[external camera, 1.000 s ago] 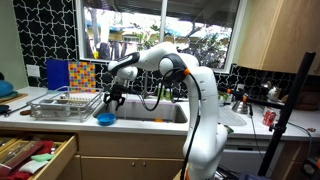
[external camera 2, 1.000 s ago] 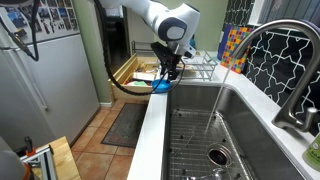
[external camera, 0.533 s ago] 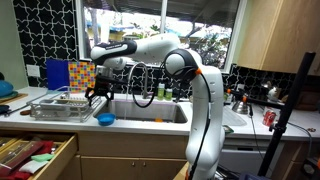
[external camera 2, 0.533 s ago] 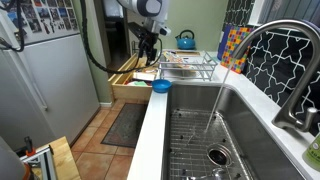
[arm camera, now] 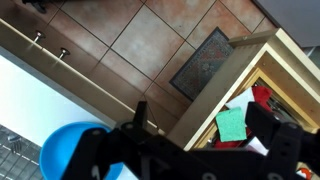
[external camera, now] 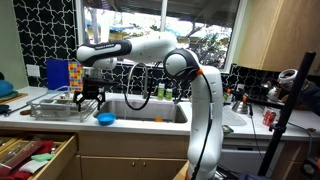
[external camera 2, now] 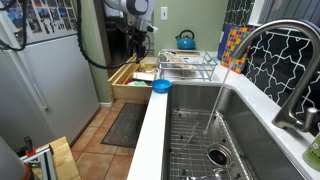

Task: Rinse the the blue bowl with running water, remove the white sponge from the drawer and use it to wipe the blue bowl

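Gripper hangs above the near edge of the counter, beside the wire dish rack, jaws spread wide with nothing between them. Blue bowl sits on that edge, just left of the sink. Drawer stands open below.

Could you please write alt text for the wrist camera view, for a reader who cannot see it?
Looking down past the open, empty gripper, whose dark silhouette frames the bottom of the view, the blue bowl sits at lower left on the white counter. At right the drawer stands open over a tiled floor, showing a green sponge and red cloth inside.
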Motion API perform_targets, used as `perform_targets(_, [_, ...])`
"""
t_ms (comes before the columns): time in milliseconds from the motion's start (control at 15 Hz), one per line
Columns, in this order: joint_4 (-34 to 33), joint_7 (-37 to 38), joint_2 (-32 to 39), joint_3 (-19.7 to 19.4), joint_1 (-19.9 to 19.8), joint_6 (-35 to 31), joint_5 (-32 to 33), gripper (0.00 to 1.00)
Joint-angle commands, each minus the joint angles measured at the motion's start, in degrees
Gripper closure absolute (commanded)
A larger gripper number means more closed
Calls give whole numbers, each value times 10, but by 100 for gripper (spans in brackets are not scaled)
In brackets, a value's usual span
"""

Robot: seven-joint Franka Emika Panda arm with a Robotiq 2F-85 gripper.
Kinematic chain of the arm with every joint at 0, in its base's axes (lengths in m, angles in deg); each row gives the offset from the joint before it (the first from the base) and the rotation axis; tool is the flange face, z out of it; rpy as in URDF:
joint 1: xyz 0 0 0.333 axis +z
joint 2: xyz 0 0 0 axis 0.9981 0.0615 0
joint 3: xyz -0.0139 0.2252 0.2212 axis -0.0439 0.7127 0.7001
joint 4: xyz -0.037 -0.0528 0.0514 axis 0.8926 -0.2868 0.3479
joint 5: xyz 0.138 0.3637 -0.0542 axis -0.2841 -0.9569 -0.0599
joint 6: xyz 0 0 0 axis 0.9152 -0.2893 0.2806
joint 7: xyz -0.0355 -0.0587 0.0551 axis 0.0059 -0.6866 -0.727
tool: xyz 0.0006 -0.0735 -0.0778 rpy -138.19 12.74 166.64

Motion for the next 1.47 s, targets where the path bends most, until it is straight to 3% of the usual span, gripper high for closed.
perform_targets(0, [-12, 5, 13, 3, 8, 9, 14, 0])
perform_targets(133, [-38, -4, 55, 18, 34, 12, 61, 0])
perform_targets(400, [-71, -15, 149, 38, 95, -62, 156, 0])
perform_targets(867, [-184, -75, 293, 22, 182, -170, 293, 0])
perform_targets(933, [-136, -49, 252, 25, 171, -159, 262, 0])
perform_targets(1267, [-147, -51, 261, 22, 176, -162, 264, 0])
perform_targets(1400, [-162, -69, 289, 31, 178, -196, 261, 0])
